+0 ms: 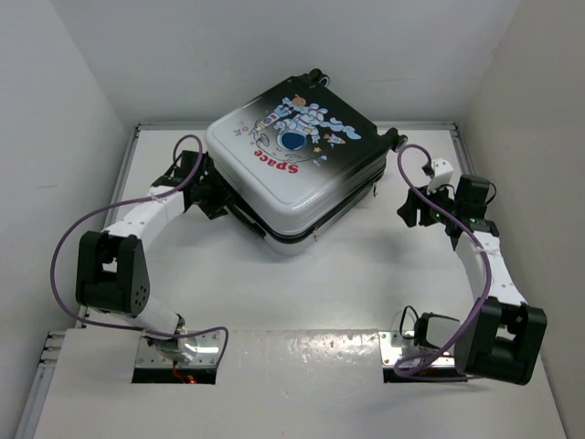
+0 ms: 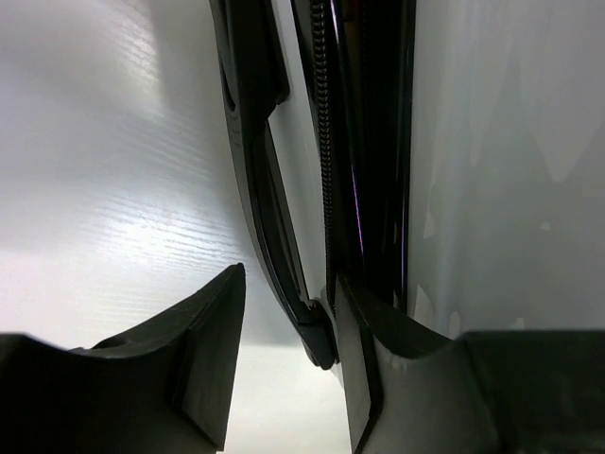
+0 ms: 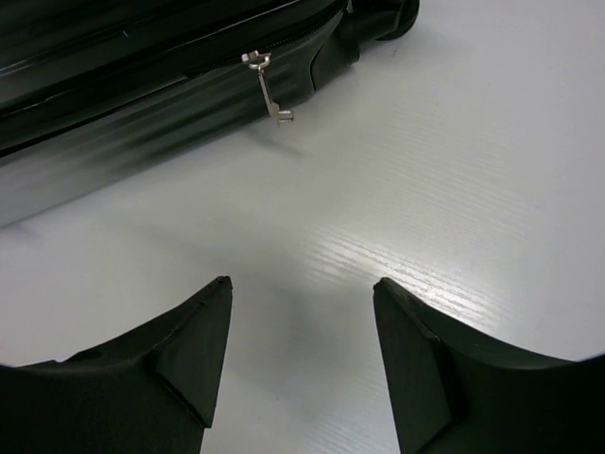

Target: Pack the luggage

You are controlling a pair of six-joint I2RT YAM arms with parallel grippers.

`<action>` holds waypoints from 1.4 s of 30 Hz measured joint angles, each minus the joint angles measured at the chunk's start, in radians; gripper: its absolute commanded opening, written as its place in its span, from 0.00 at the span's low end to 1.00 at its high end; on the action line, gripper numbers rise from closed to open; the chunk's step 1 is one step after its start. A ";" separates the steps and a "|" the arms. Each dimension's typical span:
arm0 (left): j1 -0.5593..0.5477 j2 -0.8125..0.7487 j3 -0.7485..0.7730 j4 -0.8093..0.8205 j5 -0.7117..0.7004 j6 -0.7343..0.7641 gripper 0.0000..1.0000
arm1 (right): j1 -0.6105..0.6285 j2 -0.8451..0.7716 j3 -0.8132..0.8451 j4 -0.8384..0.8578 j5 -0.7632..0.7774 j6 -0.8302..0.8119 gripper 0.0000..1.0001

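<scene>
**Two arms at the sides of the shut luggage**

The luggage [image 1: 292, 165] lies flat on the far middle of the table [image 1: 366, 274]. Its spaceman picture faces up and its two halves lie together.

The left arm bends up at the elbow by the left wall. From there it reaches forward and to the right, to the left side of the luggage. The left gripper [image 1: 218, 201] is right at that side. In the left wrist view its fingers [image 2: 203, 359] are spread apart. The black side handle [image 2: 274, 208] runs between them. The end of the handle is just beside one finger, but I cannot tell if they touch. The fingers are not squeezing anything.

The right arm bends at the near right corner and reaches forward and to the left. The right gripper [image 1: 411, 212] points at the right side of the luggage but stays apart from it. Its fingers [image 3: 194, 350] are spread wide and hold nothing. They are well above the bare table. A small silver zip pull [image 3: 267, 90] hangs from the side of the luggage ahead of them.
</scene>
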 measured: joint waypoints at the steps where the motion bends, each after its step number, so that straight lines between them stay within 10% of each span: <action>1: -0.003 0.002 0.000 0.002 0.000 -0.003 0.47 | -0.001 -0.010 -0.006 -0.001 0.000 -0.002 0.62; 19: 0.021 -0.080 -0.012 -0.132 -0.001 0.128 0.40 | -0.047 -0.090 -0.051 -0.092 -0.015 -0.058 0.63; 42: -0.046 0.057 -0.072 0.021 0.084 -0.029 0.55 | -0.047 -0.115 -0.051 -0.150 -0.029 -0.076 0.64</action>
